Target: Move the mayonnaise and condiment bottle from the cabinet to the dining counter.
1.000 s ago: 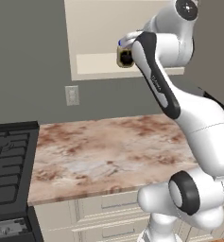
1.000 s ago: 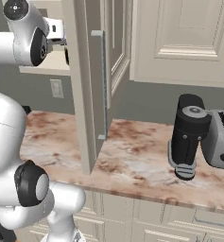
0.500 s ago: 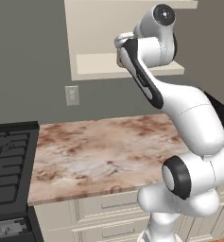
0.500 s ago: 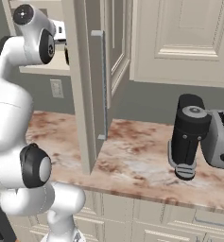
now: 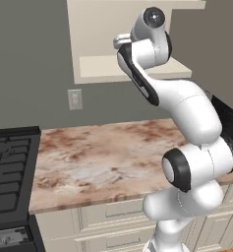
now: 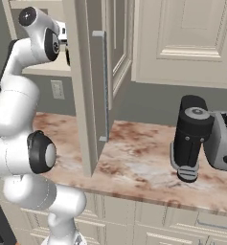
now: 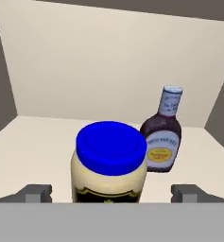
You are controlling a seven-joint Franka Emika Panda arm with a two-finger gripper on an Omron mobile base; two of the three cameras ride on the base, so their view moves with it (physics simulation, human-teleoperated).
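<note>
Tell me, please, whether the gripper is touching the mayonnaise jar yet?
Apart. In the hand view the gripper is open, its fingertips standing well clear on either side of the mayonnaise, with bare cabinet shelf between.

The cabinet [image 7: 47,137] shelf bears the mayonnaise [image 7: 110,163] and, just behind, the condiment bottle [image 7: 162,134].

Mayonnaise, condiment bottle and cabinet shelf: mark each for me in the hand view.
mayonnaise [image 7: 111,144], hand view, on its blue lid.
condiment bottle [image 7: 161,137], hand view, on the dark body above the label.
cabinet shelf [image 7: 33,137], hand view, on bare shelf left of the jar.
</note>
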